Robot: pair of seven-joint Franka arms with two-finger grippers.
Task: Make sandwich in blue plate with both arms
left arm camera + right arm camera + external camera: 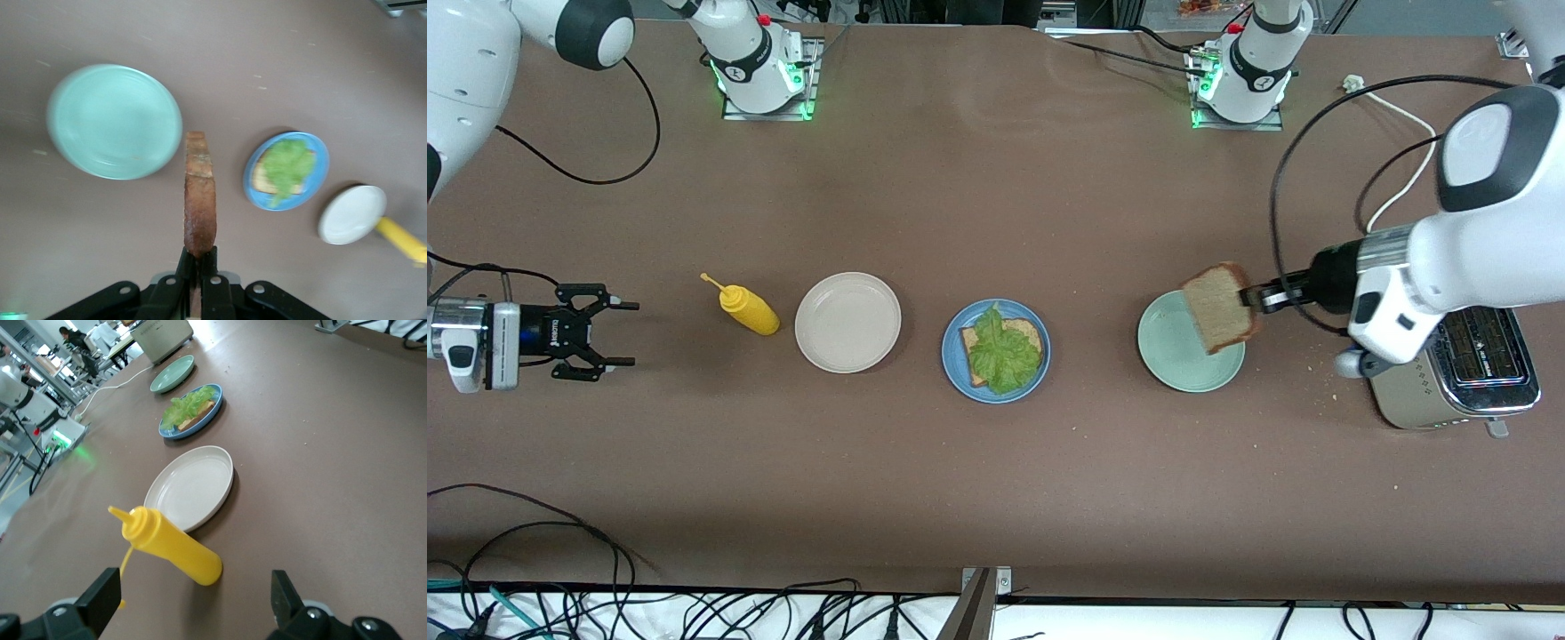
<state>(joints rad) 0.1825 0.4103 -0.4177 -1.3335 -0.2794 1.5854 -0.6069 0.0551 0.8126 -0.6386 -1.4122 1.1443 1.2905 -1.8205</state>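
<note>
The blue plate (996,350) sits mid-table with a bread slice (1030,332) and a lettuce leaf (1005,354) on it; it also shows in the left wrist view (320,175) and the right wrist view (215,412). My left gripper (1254,298) is shut on a second brown bread slice (1218,308), held edge-up over the pale green plate (1183,356). In the left wrist view the slice (200,200) sticks out of the gripper (199,257). My right gripper (623,333) is open and empty, waiting at the right arm's end of the table.
A yellow mustard bottle (749,308) lies beside a beige-white plate (847,322), between my right gripper and the blue plate. A silver toaster (1458,373) stands at the left arm's end. Crumbs lie near it. Cables run along the table's near edge.
</note>
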